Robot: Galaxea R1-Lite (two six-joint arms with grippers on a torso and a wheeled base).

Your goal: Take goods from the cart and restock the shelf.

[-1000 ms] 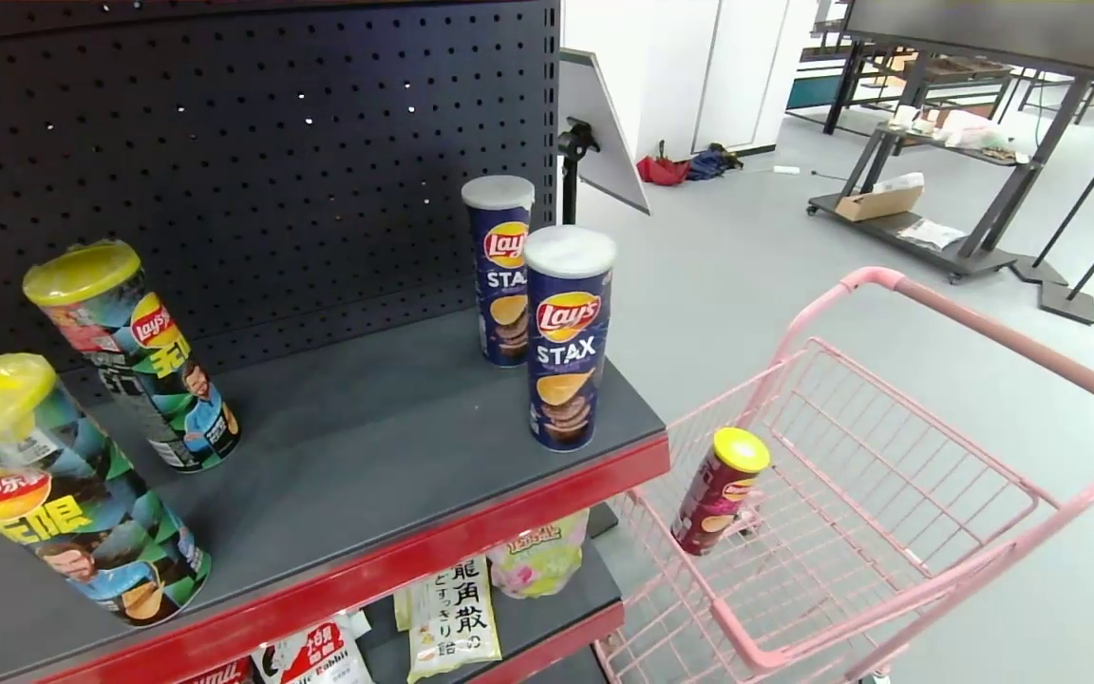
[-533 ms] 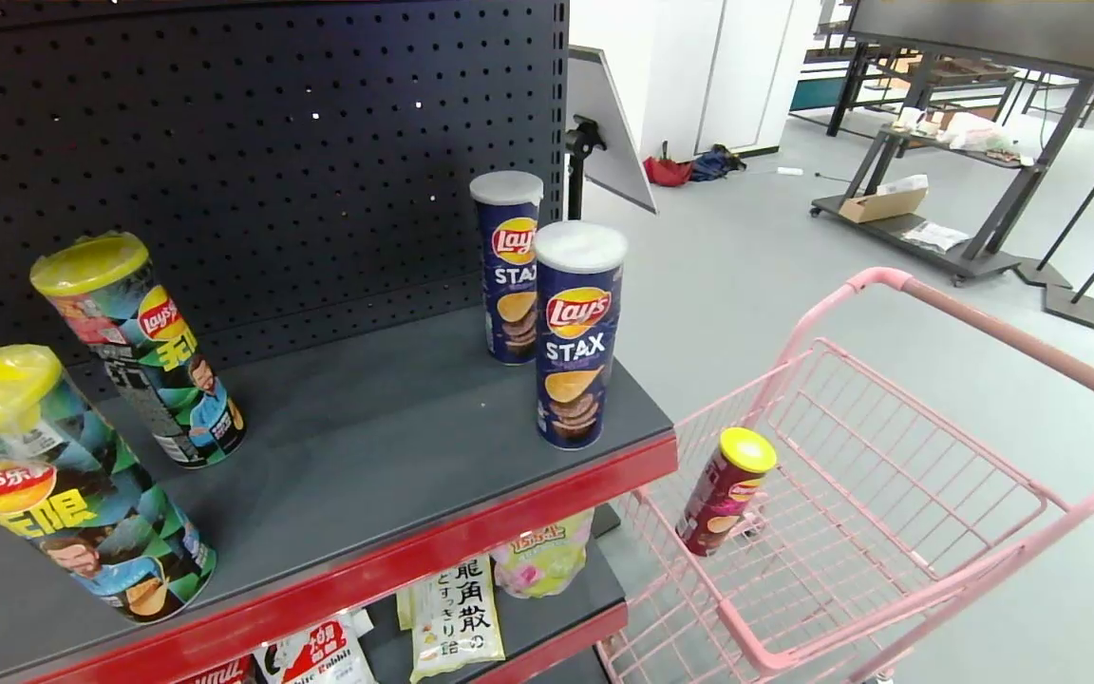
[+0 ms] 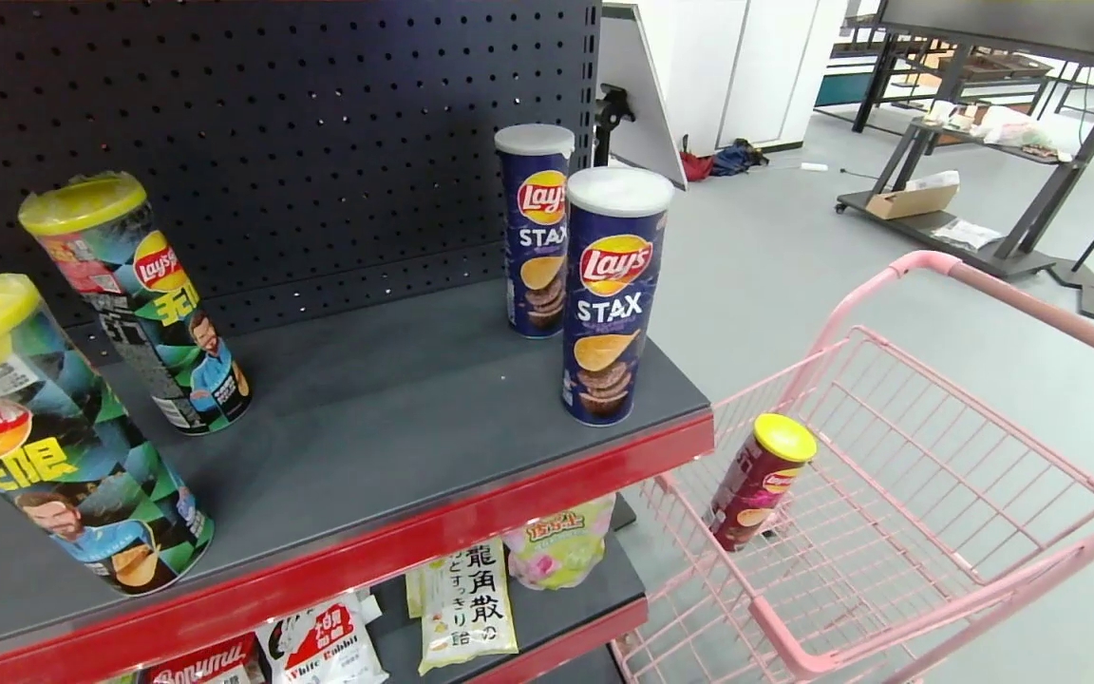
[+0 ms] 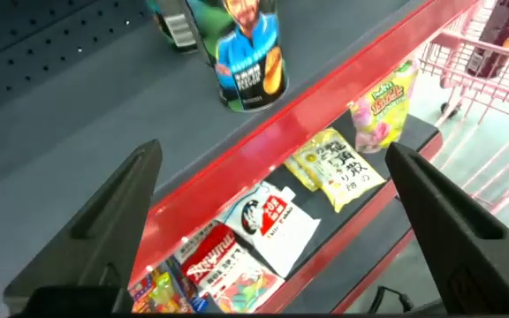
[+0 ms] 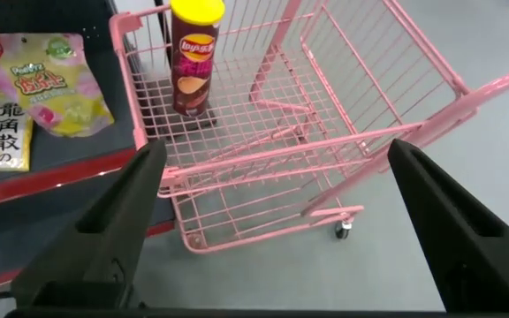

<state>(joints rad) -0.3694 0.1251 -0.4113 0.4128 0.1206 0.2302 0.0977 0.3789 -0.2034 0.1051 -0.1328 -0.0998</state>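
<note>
A maroon chip can (image 3: 758, 480) with a yellow lid stands tilted in the near left corner of the pink cart (image 3: 1012, 304), beside the shelf (image 3: 367, 427). My right gripper (image 5: 275, 148) is open and holds nothing; it hangs above the cart's rim (image 5: 263, 163), with the maroon can (image 5: 194, 57) farther off. My left gripper (image 4: 272, 155) is open and holds nothing, in front of the shelf's red front edge (image 4: 325, 106). A green can (image 4: 246, 44) stands close to that edge.
Two blue cans (image 3: 612, 294) (image 3: 536, 228) stand at the shelf's right end, two green yellow-lidded cans (image 3: 143, 304) (image 3: 44, 446) at its left, with bare shelf between them. Snack bags (image 3: 462, 608) lie on the lower shelf. A pegboard backs the shelf.
The head view has shifted, so shelf and cart sit differently in the picture. The cans have not moved relative to the shelf or the cart.
</note>
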